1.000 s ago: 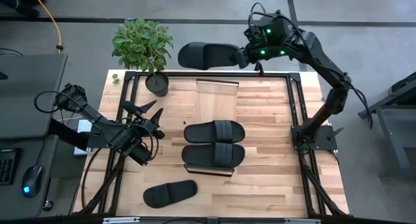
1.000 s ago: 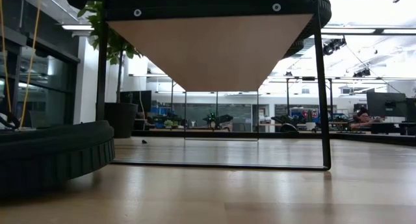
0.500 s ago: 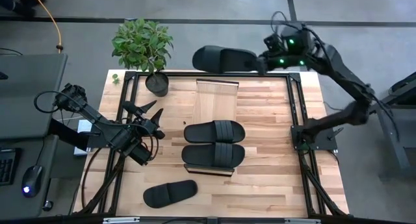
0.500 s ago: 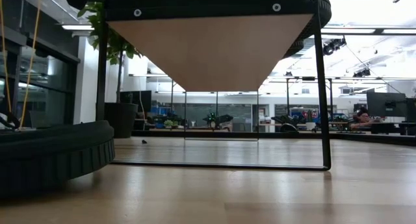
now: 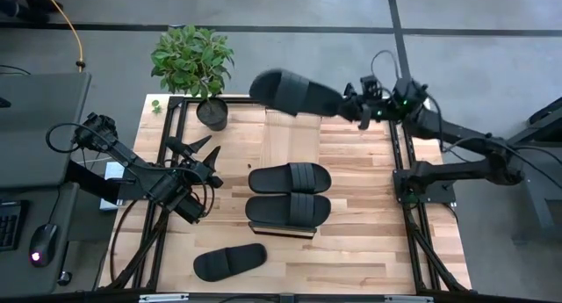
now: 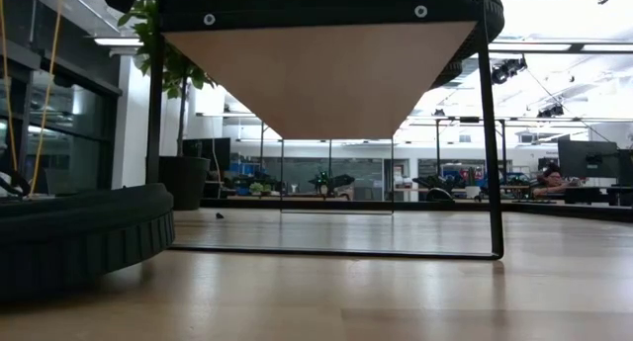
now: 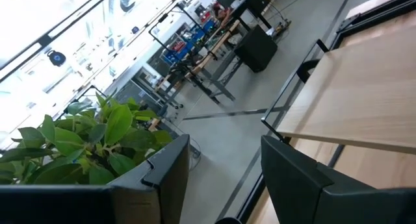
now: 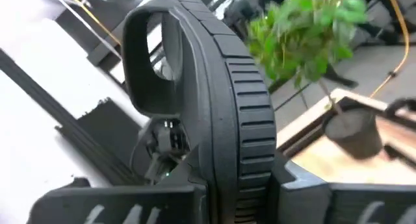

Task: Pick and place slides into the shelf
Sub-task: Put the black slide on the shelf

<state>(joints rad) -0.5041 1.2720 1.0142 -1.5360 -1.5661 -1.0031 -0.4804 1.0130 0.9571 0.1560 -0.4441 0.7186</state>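
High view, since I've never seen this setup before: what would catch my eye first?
The black slide held in the air by the right gripper above the far end of the shelf stands out first. Next, two slides sit side by side on the shelf's near end, while a fourth slide lies on the table near its front edge. The left gripper waits near the potted plant.

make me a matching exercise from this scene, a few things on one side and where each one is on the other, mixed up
Things:
1. carried slide
2. loose slide
3. potted plant
4. left gripper

Places:
A. on the table's near edge
B. far left corner of the table
C. in the right gripper, above the shelf's far end
D. hovering left of the shelf

Pairs: 1-C, 2-A, 3-B, 4-D
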